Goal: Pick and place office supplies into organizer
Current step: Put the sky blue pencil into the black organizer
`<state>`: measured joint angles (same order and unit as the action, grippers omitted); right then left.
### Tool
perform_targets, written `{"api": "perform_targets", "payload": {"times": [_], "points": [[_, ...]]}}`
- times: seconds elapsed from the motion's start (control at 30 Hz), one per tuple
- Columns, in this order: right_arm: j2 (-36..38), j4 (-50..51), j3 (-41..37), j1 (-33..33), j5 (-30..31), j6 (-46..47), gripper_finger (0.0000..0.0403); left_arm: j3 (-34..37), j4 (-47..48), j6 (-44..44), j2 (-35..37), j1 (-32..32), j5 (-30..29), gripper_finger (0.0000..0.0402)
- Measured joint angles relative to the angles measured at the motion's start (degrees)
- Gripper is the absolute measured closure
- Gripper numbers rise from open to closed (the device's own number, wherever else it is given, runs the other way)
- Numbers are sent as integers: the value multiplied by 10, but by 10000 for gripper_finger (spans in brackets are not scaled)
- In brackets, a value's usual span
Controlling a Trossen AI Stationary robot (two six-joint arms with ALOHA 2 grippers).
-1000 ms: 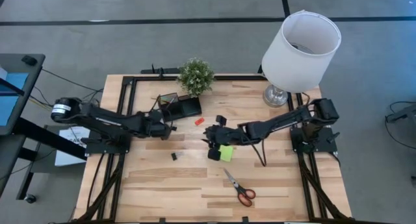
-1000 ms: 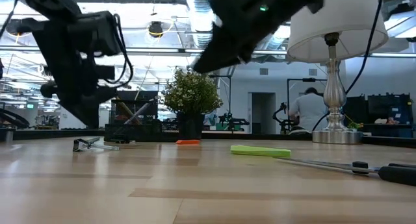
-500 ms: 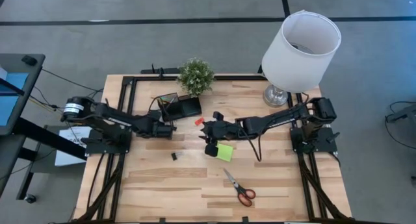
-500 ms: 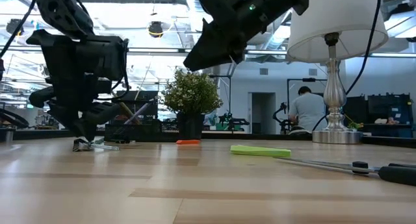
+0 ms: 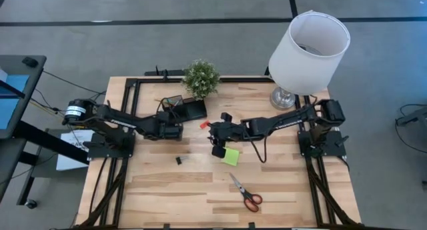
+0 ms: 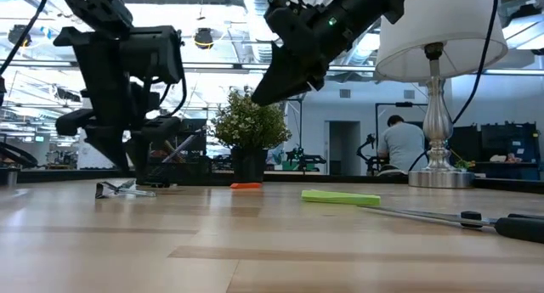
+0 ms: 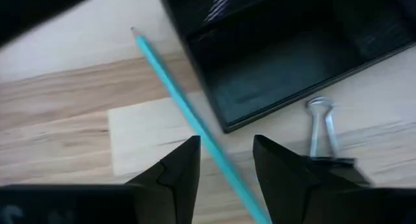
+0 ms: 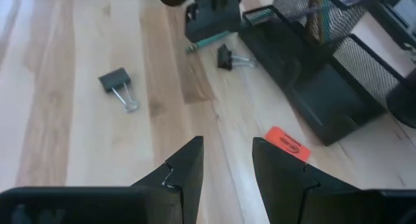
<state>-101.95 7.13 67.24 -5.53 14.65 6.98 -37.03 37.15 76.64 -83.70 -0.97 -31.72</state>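
Black, the organizer (image 5: 185, 109) sits at the table's far side beside the plant (image 5: 201, 78). My left gripper (image 7: 224, 175) has moved in front of it since a second ago, fingers parted around the teal pencil (image 7: 195, 123), not pinching it. My right gripper (image 8: 227, 169) hovers open near the red piece (image 8: 284, 142), so the pencil is not placed yet.

No text, label, brand, number or sign can be read in any of the views. The things on the table carry no legible print, and the room behind it shows none that can be made out.
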Motion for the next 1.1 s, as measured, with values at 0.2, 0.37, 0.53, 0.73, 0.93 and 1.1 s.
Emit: {"api": "perform_targets", "payload": {"times": [0.2,0.37,0.53,0.73,0.93,1.1], "points": [[0,18,0,13,0,1,276,-1,-19,36,0,0,4,264],[0,20,0,12,0,1,276,-1,-16,53,0,0,5,264],[0,20,0,13,0,0,276,18,-21,66,1,0,18,264],[0,25,0,13,0,0,276,56,-27,118,3,3,22,264],[0,25,0,13,-1,0,276,68,-25,107,3,6,30,264],[0,28,0,13,-3,0,276,69,-19,84,2,35,27,264]]}}
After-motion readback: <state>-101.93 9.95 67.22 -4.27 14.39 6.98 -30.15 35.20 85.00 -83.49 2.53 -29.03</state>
